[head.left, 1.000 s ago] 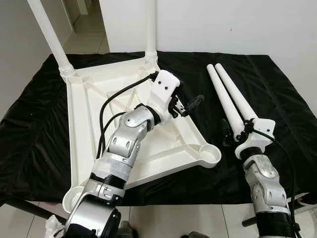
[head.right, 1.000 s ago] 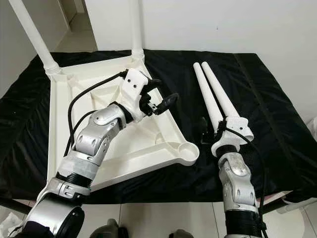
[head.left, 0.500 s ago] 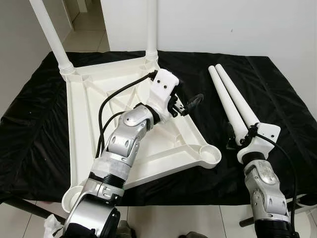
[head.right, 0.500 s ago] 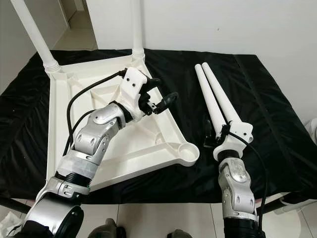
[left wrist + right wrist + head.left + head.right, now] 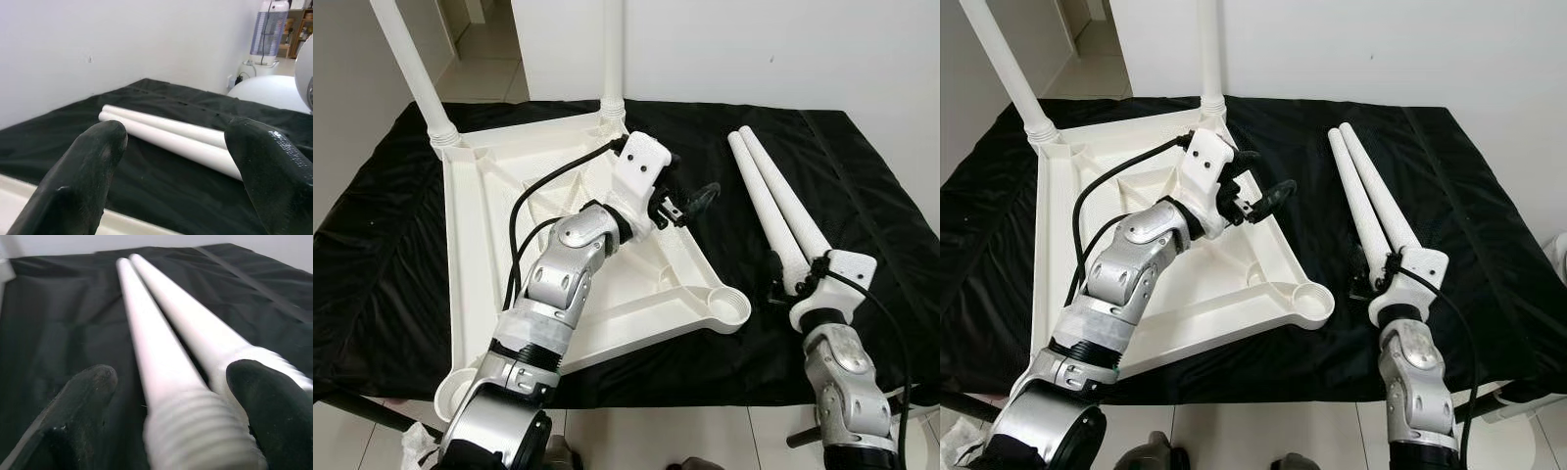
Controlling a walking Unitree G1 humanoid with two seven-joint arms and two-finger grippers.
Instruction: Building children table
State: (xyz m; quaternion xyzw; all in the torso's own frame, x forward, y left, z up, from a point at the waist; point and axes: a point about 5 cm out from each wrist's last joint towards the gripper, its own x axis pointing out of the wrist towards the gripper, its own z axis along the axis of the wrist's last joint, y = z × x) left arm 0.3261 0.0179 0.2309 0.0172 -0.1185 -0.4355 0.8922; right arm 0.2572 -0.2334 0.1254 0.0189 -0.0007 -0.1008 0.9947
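White walls back a tabletop draped in black cloth [image 5: 391, 255]. Upturned white plastic children's table [image 5: 509, 225] lies on the cloth at the robot's left, underside up, ribs showing; two legs already stand upright in its far corner sockets [image 5: 411, 69] [image 5: 612, 49], while the near right socket [image 5: 728, 306] sits open. Two loose white legs [image 5: 773, 211] lie side by side, touching, on the cloth to the right, threaded ends toward the robot. Left end effector [image 5: 690, 204] hovers over the table's right edge, fingers spread, holding nothing. Right end effector [image 5: 171, 421] sits at the loose legs' threaded ends, fingers [image 5: 83, 396] spread to either side of the left one. No readable labels or writing anywhere.
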